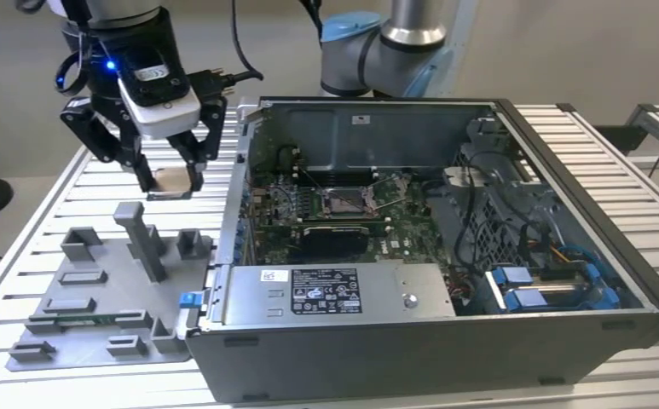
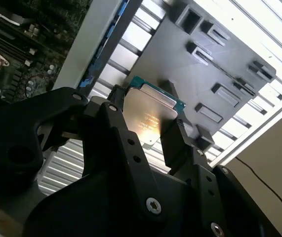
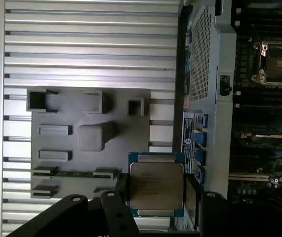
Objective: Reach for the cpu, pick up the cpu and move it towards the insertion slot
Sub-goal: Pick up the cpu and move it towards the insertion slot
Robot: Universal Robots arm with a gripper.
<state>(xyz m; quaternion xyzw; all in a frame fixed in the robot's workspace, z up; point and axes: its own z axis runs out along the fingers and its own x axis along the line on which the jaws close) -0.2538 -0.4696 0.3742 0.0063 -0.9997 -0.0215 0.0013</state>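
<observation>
**Chip in my grip, above the tray**

My gripper [image 1: 170, 181] is clamped on the cpu [image 1: 171, 180], one finger pressing each of two opposite edges. In the exterior view I hang over the slatted metal table [image 1: 45, 204], toward that view's left, with the chip lifted clear of the grey fixture tray [image 1: 90, 315] that lies on the table below me. The open computer case [image 1: 443, 247] sits on the exterior view's right of me, and I am outside it, near its side wall.

In the first wrist view the cpu [image 3: 156, 184] shows as a flat square with a pale metal top and a green rim, held level between my black fingers [image 3: 118, 200]. Behind it lie the tray [image 3: 81, 138] with its raised blocks and pockets, and the table slats [image 3: 91, 44]. In the second wrist view the chip [image 2: 150, 116] catches a warm glint on its top, and my fingers [image 2: 173, 143] close on it from both sides; the tray [image 2: 190, 64] sits beyond.

The insertion slot [image 1: 344, 201] is on the green circuit board [image 1: 306, 213] inside the case, its metal frame open around a dark centre. It is well apart from the chip, with the case wall between us. The first wrist view shows the slot [image 3: 279, 61] at the far side of the case edge, away from what I hold.
</observation>
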